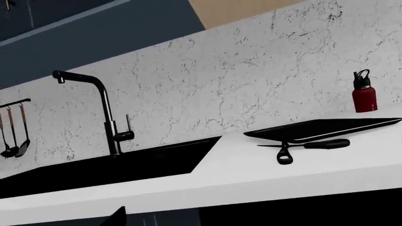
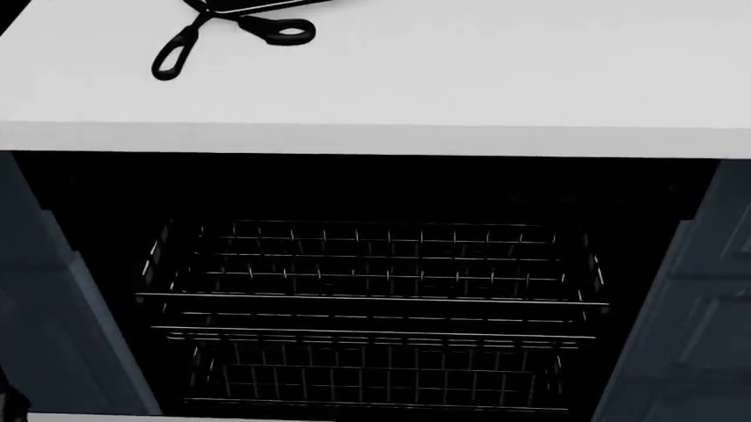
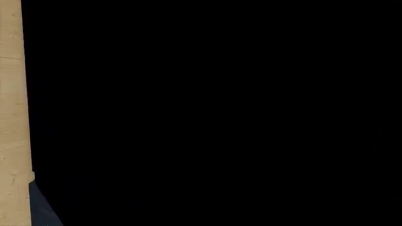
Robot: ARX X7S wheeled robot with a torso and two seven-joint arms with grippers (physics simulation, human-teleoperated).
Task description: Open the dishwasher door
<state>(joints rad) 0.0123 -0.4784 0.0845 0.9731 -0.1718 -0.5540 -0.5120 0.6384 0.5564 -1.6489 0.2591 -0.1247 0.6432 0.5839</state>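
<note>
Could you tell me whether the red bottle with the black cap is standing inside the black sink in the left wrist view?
No, the red bottle with the black cap stands upright on the white countertop by the marbled wall, apart from the black sink.

Domestic kitchen, simulator render. Left wrist view: white countertop [image 1: 251,169] runs across the lower frame, with a black undermount sink [image 1: 113,169] at lower left and a tall black faucet [image 1: 100,108] behind it. Marbled white backsplash [image 1: 251,80] fills the middle; utensils [image 1: 14,132] hang from a rail at the left edge. Dark red water bottle [image 1: 365,92] at right, a flat black tray [image 1: 323,128] and scissors [image 1: 301,147] on the counter. Blue-grey cabinets [image 1: 94,33] at upper left. Head view: open dishwasher cavity under the counter, wire racks [image 2: 369,299] visible at centre, blue-grey cabinet fronts [image 2: 692,308] either side.
</note>
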